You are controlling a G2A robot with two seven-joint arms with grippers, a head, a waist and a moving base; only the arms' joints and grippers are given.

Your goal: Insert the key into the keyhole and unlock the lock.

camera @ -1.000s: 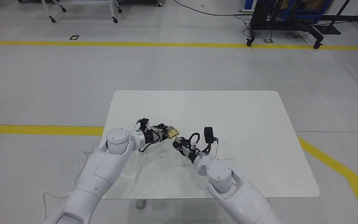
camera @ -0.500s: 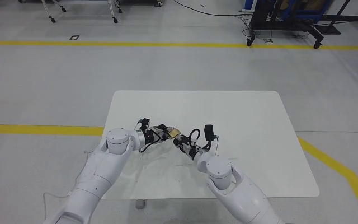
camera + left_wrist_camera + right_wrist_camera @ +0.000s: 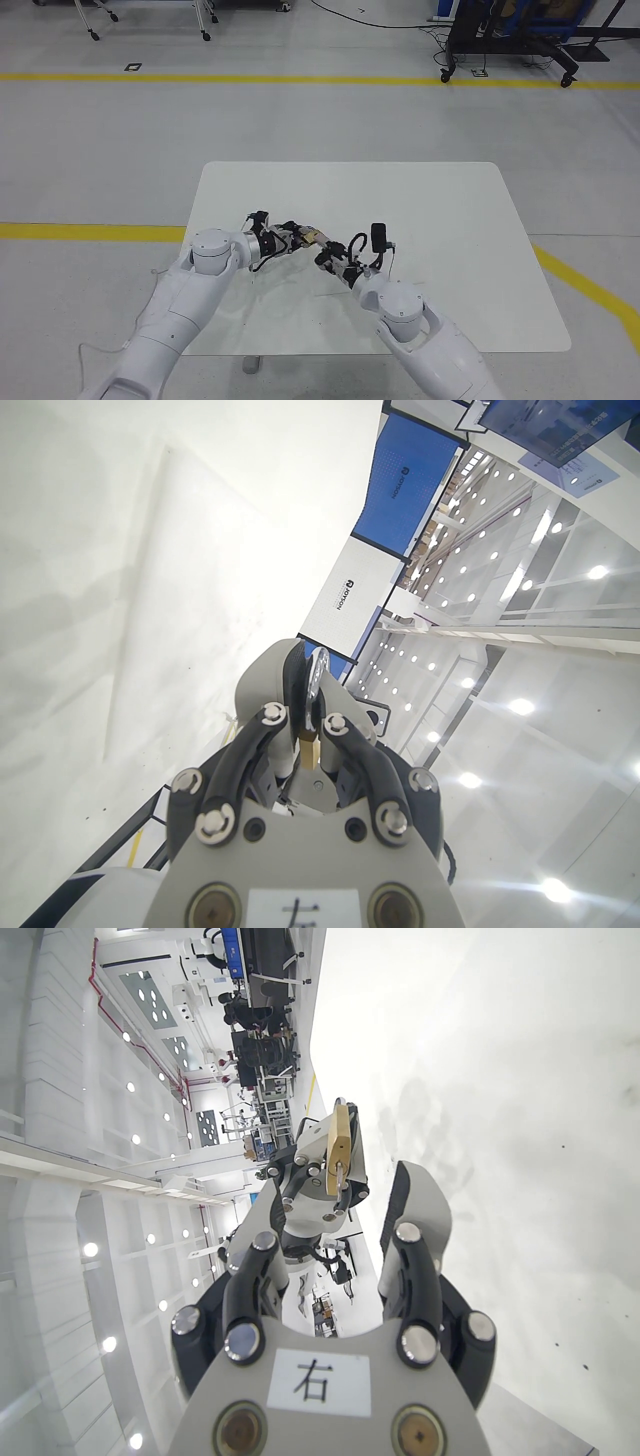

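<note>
A brass padlock (image 3: 312, 236) is held above the white table (image 3: 440, 200) by my left gripper (image 3: 299, 239), which is shut on it. In the left wrist view the brass body (image 3: 310, 752) and silver shackle (image 3: 316, 677) sit clamped between the fingers. The right wrist view faces the padlock (image 3: 339, 1143) end on, with a silver key (image 3: 341, 1183) sticking out of its keyhole. My right gripper (image 3: 345, 1208) is open just short of the key, one finger on each side of it and touching nothing. In the top view the right gripper (image 3: 327, 258) lies close beside the padlock.
The table's near edge (image 3: 300, 352) runs under both arms. A yellow floor line (image 3: 90, 232) passes left of the table. Wheeled racks (image 3: 510, 40) stand far behind.
The right arm has shifted slightly to the right, a little back from the padlock. The left arm and padlock have stayed put.
</note>
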